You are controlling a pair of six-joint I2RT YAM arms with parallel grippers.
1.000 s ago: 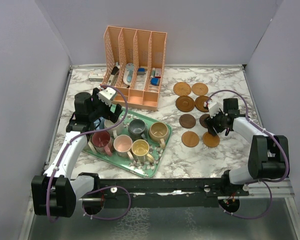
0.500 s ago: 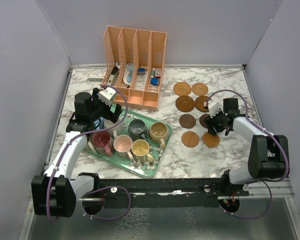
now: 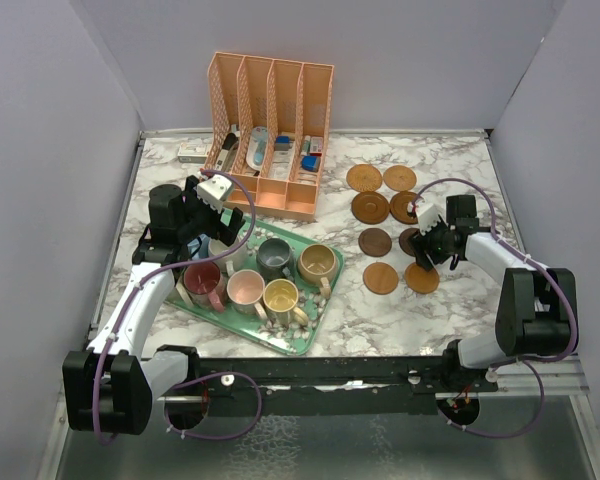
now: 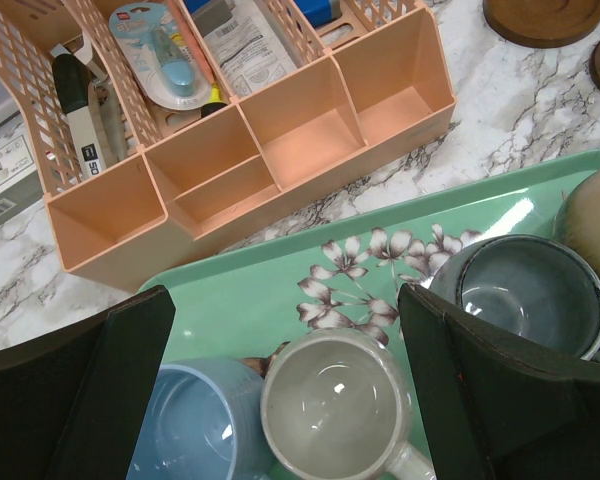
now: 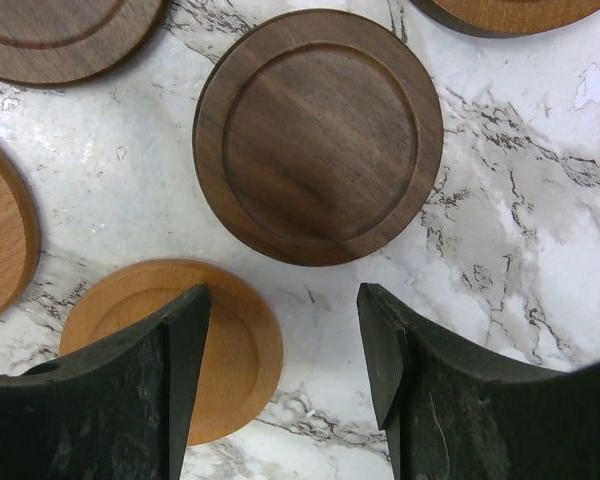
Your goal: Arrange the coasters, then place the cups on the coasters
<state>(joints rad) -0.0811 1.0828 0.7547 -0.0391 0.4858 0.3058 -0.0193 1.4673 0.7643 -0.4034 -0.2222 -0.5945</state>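
Top external view: the organizer (image 3: 270,100) holds small packaged items; the tray (image 4: 270,275) holds the cups (image 3: 280,296), with the left gripper (image 4: 285,350) spread wide above the cream cup (image 4: 335,400). Coasters (image 3: 381,278) lie in two columns on the marble at right, where the right gripper (image 5: 285,340) hangs just over them, spread and empty.
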